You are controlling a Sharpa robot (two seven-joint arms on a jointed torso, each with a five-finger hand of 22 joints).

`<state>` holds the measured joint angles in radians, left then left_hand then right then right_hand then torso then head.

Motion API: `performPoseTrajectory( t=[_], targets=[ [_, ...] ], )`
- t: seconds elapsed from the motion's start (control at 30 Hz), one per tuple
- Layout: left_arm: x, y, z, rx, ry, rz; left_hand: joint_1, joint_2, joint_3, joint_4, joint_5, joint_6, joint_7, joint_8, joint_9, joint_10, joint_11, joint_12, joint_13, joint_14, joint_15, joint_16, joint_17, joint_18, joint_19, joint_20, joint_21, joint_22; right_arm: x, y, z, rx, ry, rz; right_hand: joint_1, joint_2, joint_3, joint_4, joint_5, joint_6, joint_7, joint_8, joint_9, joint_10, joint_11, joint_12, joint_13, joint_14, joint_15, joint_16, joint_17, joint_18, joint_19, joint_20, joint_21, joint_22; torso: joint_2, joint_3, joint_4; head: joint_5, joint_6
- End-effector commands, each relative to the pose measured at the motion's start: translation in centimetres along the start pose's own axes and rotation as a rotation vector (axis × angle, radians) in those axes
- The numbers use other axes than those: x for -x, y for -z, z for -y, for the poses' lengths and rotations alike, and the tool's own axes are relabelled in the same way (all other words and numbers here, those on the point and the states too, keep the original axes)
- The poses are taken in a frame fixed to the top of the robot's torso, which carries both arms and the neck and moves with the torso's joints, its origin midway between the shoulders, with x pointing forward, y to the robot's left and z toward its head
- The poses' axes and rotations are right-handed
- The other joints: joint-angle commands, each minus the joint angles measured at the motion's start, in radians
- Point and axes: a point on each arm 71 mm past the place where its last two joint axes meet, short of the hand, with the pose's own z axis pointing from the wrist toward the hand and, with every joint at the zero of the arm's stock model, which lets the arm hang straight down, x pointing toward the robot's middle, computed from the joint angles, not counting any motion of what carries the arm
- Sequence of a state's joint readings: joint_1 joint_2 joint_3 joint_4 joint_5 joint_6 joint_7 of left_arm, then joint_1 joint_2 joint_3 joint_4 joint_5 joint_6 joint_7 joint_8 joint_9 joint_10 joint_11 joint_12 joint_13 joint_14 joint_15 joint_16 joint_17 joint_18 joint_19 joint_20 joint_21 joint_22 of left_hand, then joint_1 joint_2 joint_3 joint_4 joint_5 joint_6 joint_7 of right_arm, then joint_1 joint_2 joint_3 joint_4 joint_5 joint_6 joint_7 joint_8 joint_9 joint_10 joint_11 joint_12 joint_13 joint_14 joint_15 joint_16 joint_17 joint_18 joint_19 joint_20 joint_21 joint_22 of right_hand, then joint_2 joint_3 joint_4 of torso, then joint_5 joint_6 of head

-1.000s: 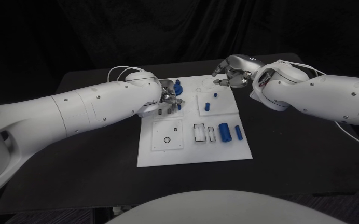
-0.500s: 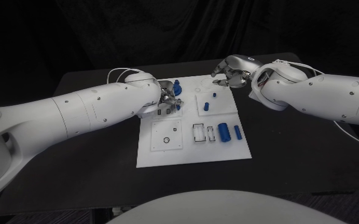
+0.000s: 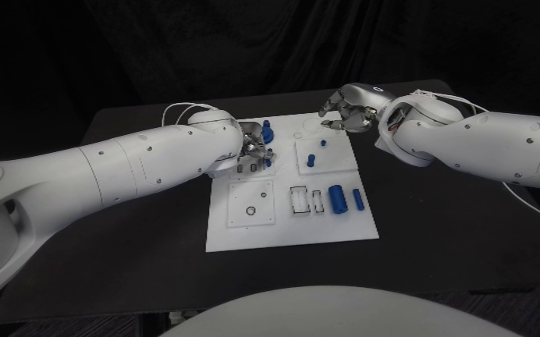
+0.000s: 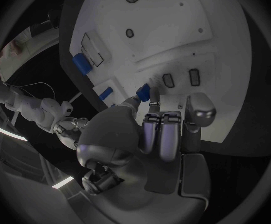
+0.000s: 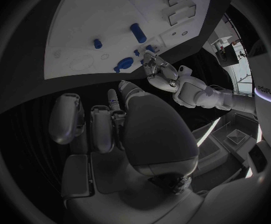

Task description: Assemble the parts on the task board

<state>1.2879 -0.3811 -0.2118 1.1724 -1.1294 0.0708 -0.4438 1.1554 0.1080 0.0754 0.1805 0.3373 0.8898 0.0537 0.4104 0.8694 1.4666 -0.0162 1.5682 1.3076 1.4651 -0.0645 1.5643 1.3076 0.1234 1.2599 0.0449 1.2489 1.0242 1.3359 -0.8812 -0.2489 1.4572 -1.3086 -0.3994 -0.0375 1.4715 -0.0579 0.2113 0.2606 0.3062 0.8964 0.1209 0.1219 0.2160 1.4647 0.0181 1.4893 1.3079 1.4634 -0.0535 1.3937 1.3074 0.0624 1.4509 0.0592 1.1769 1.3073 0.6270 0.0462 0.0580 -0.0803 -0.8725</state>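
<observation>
**Supervisor:** What are you seeing at the left silver many-fingered hand (image 3: 255, 150)?

**Operator:** I am holding it over the far left part of the white rectangular task board (image 3: 287, 232). Its fingers (image 4: 162, 134) are curled in together. A small blue cylindrical peg (image 4: 142, 91) is sitting right at the fingertips, but I cannot tell whether they are pinching it or only touching it. A flat, round blue part (image 3: 268, 128) is lying just beyond the hand.

**Supervisor:** Any change over the last second?

**Operator:** Very little. I am seeing the hand stay in place with only a slight shift of the fingers, and that round part is still lying where it was. I am reading this as fine alignment, not transport.

**Supervisor:** And the right silver many-fingered hand (image 3: 344, 115)?

**Operator:** I am keeping it hovering over the board's far right edge, fingers curled with nothing in them. Near it, a small blue stud (image 3: 324, 143) is standing. Closer to me, two blue cylinders (image 3: 336, 196) are lying by the empty rectangular slots (image 3: 300, 200), so most of the assembly is, in my judgement, still pending.
</observation>
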Motion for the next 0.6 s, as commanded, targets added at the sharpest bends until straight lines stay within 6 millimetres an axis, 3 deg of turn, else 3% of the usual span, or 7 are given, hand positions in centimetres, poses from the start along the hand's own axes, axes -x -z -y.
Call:
performPoseTrajectory(
  t=[0.03, 0.6],
  targets=[
    [-0.11, 0.0, 0.21, -0.025, 0.002, -0.003, 0.0, -0.011, 0.017, -0.004, 0.012, 0.0, -0.005, -0.007, 0.004, 0.104, -0.005, 0.003, 0.263, 0.095, -0.008, -0.003, 0.241, -0.001, -0.003, -0.004, -0.006, -0.001, -0.21, -0.01, 0.18, -0.022, 0.001, -0.015, 0.012, -0.002, 0.006, -0.001, 0.009, 0.008, -0.001, -0.005, -0.001, -0.004, 0.007, -0.008, 0.115, 0.055, 0.008, -0.006, 0.055, 0.018, -0.01, 0.002, -0.01, 0.156, 0.0, 0.0, 0.0004, 0.0, 0.0],
    [-0.35, 0.49, -0.08, -0.033, 0.009, 0.0, -0.005, -0.031, 0.07, -0.029, 0.039, 0.005, -0.006, -0.022, 0.022, 0.104, -0.007, 0.003, 0.263, 0.094, -0.009, -0.004, 0.238, -0.002, 0.0, -0.006, -0.01, 0.005, -0.33, 0.07, 0.42, -0.037, 0.002, -0.029, 0.017, -0.002, 0.011, -0.005, 0.014, 0.007, 0.0, -0.01, -0.003, -0.011, 0.007, -0.014, 0.106, 0.051, 0.008, -0.019, 0.04, 0.021, -0.015, 0.002, -0.028, 0.151, -0.001, -0.0003, 0.0012, 0.006, 0.0]
  ],
)
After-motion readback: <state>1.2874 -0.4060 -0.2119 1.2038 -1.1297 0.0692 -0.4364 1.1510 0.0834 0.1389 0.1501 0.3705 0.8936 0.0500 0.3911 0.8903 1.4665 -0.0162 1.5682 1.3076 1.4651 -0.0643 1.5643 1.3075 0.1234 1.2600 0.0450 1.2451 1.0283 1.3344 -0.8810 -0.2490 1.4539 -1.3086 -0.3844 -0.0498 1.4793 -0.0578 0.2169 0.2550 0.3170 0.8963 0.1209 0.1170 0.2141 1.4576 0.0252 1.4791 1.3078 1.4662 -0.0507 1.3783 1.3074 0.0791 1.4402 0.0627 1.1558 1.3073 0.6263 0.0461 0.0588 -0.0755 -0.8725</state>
